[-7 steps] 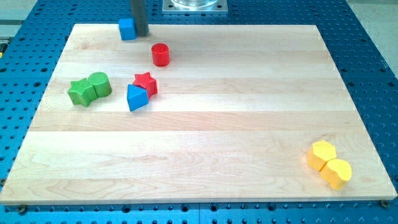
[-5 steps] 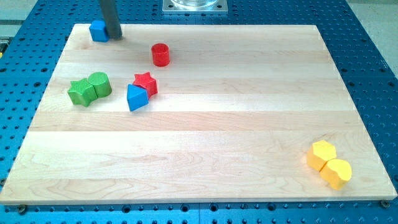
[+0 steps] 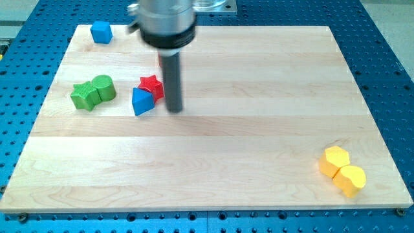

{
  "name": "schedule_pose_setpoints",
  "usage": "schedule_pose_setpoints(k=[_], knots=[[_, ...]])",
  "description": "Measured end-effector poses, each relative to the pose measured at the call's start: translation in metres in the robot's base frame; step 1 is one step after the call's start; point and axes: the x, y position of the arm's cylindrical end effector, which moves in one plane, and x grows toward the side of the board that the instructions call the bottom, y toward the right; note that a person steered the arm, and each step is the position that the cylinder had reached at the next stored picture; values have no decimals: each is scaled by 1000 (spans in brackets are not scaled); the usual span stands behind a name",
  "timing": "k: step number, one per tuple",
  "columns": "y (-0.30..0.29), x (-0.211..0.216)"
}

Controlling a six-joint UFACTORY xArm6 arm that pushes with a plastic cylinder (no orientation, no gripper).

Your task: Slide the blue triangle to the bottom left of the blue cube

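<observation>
My tip on the board, just right of blue triangle, not touching; no gripper to judge. Red star touches the triangle. Blue cube far left corner.

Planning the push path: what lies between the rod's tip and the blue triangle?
In the camera view, only bare board separates my tip from the blue triangle to its left; the red star sits just above that gap.

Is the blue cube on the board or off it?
On: the blue cube sits inside the wooden board at its top-left corner.
</observation>
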Motion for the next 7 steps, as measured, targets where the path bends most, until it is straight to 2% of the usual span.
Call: schedule_pose_setpoints(k=[1,2,3,5,6,7], knots=[[-52,11],[-59,5],[-20,20],[-76,-73],[-76,-75],[-116,-118]])
